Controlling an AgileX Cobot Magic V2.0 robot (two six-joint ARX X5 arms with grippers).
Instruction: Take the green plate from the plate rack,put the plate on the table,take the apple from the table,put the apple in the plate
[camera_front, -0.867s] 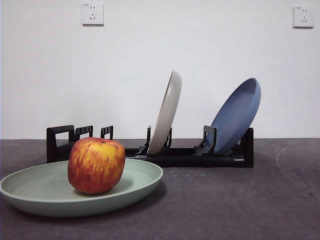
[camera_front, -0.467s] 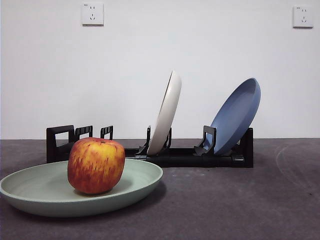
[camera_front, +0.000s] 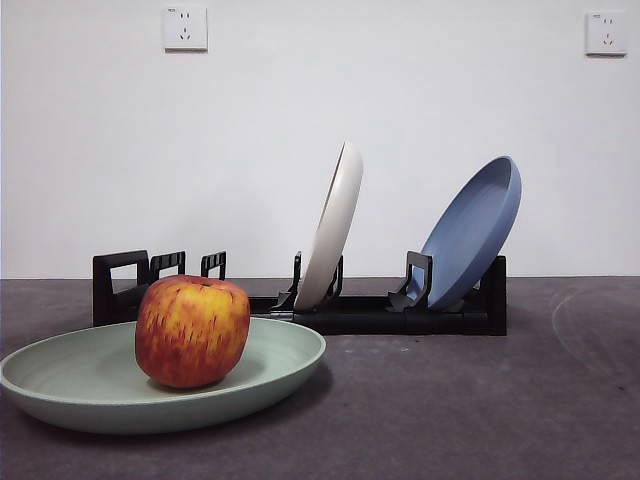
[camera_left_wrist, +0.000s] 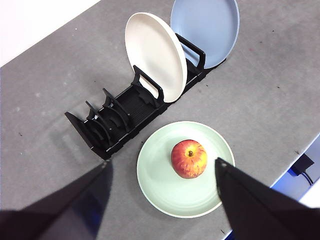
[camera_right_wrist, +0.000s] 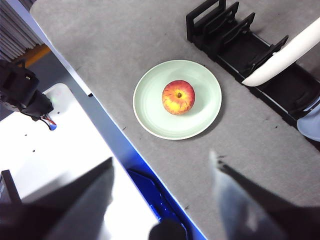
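Sage-green plate (camera_front: 100, 385) lies flat on the dark grey counter (camera_front: 480, 420), and the apple (camera_front: 192, 331), red streaked with yellow, sits upright near the plate's middle with its stem dimple facing up. Just behind the plate stands the black rack (camera_front: 330, 305). A cream plate (camera_front: 332, 228) leans in a middle slot and a blue plate (camera_front: 475, 230) leans at one end; the slots at the handle end nearest the green plate hold nothing. Both arms are raised well above the counter. The left gripper (camera_left_wrist: 162, 200) has its jaws spread wide, with plate and apple seen between them far below. The right gripper (camera_right_wrist: 162, 200) is likewise spread wide and holds nothing.
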